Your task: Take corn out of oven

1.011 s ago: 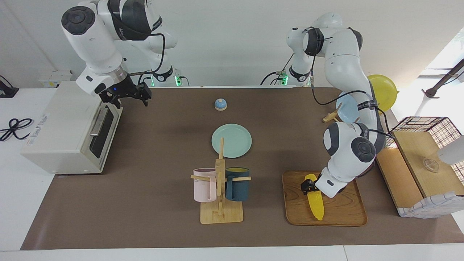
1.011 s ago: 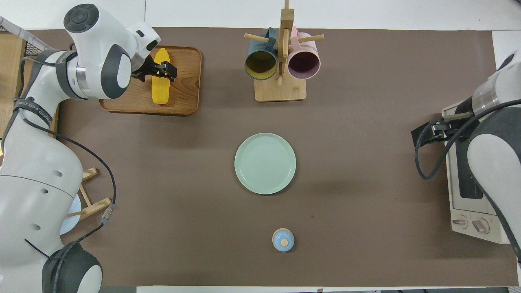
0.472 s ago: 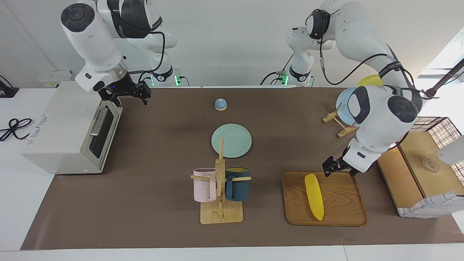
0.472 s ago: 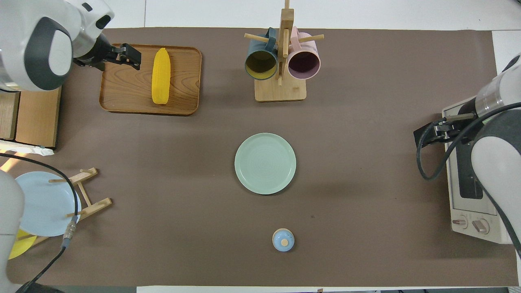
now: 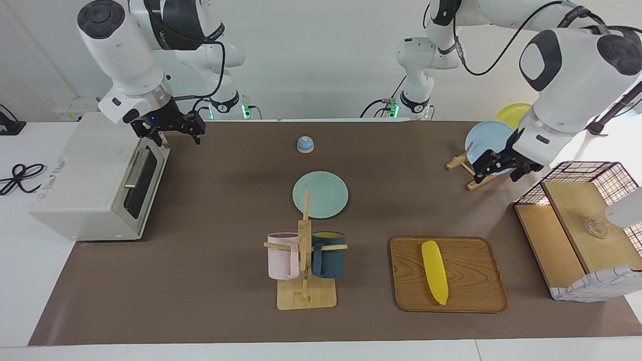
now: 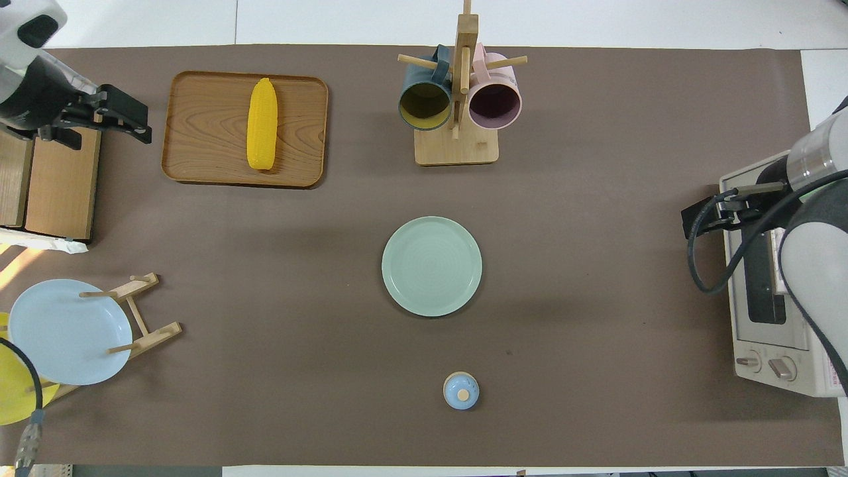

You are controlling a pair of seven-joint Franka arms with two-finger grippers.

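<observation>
Corn lies on the tray near the bench's front edge. Left gripper hangs empty, fingers apart; right gripper's fingers, by the oven: apart too.

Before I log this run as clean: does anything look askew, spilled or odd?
Nothing stands out. The corn lies whole on the tray, the oven door is shut, and both mugs hang on their rack. Nothing is spilled.

The oven (its interior) hidden by closed door.
</observation>
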